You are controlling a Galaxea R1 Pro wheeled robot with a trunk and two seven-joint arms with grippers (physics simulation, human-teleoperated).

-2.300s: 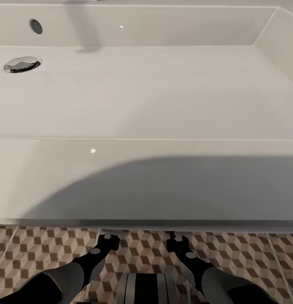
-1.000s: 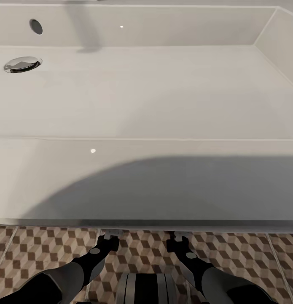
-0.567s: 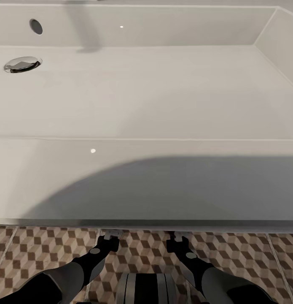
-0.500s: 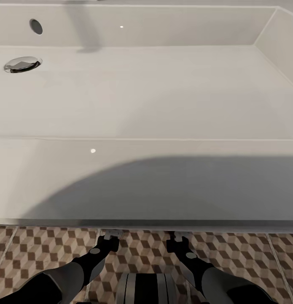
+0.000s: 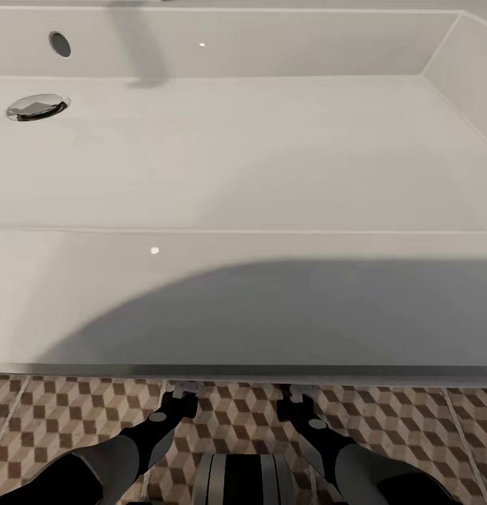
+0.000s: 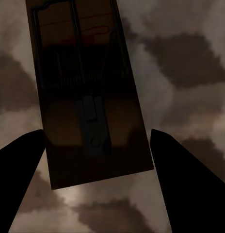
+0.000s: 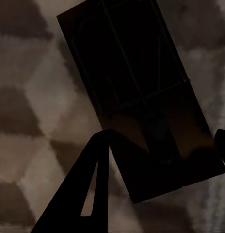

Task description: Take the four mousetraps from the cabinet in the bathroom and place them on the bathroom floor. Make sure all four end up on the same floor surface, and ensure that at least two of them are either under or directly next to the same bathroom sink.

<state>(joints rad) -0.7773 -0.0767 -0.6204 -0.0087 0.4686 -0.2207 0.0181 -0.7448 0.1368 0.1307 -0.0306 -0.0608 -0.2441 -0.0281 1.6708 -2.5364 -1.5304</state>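
In the left wrist view a mousetrap lies flat on the cube-patterned bathroom floor, its wire and red mark towards the far end. The left gripper stands over its near end with the jaws spread wide, one dark finger at each side of the board and clear of its edges, so nothing is held.

In the right wrist view a second mousetrap lies on the same patterned tiles, skewed, its long axis running from about 11 o'clock to 5 o'clock. The right gripper has its jaws wide too: one finger crosses the board's near corner, the other just shows past its opposite edge, and whether they touch the wood cannot be told.

From the head view, both arms reach under the front edge of a broad white sink, its chrome drain at 10 o'clock.
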